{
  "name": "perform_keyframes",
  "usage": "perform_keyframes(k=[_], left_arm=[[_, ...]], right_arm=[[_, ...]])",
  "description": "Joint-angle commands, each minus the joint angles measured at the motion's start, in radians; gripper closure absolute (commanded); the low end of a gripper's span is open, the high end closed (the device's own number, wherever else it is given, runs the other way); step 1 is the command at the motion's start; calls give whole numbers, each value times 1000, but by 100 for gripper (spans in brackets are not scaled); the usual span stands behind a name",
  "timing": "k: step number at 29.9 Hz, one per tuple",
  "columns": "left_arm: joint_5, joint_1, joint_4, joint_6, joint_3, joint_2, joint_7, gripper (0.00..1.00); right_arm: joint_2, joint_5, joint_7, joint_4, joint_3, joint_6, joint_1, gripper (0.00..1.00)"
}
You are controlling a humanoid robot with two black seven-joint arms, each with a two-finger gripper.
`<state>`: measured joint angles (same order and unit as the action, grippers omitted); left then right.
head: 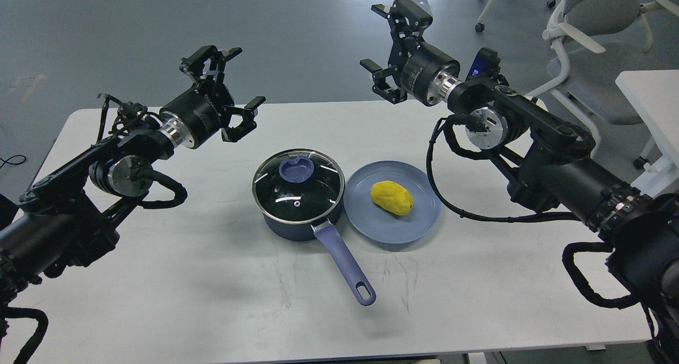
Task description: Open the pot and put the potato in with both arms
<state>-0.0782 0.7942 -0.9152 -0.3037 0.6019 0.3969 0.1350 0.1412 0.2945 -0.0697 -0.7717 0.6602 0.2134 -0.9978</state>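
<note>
Nothing is done yet: the small dark blue saucepan (297,215) sits at frame centre, its glass lid (298,186) on, the bright yellow lumpy potato (391,197) on the pale blue plate (419,226) just right, while the left pincer (228,91) and right pincer (390,48) hover released above the white tabletop (212,300).

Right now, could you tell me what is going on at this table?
Nothing is being handled yet. The left gripper and right gripper both hover open above the white table, holding nothing. The saucepan sits at the centre with its glass lid still on. The yellow potato lies on the pale blue plate just to the right of the pan.
</note>
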Motion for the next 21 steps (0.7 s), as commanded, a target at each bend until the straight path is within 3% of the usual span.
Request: perform_keyframes(k=[1,6,21], left_arm=[[-2,2,-1,-8,7,-4,0,2],[-3,-1,-1,-17,2,-4,-6,2],[-8,0,2,-8,-8,-4,0,2]], right_arm=[[24,-6,17,-4,18,18,8,0],[28,-6,31,-1,10,61,13,0],[28,2,33,3,7,50,11,0]])
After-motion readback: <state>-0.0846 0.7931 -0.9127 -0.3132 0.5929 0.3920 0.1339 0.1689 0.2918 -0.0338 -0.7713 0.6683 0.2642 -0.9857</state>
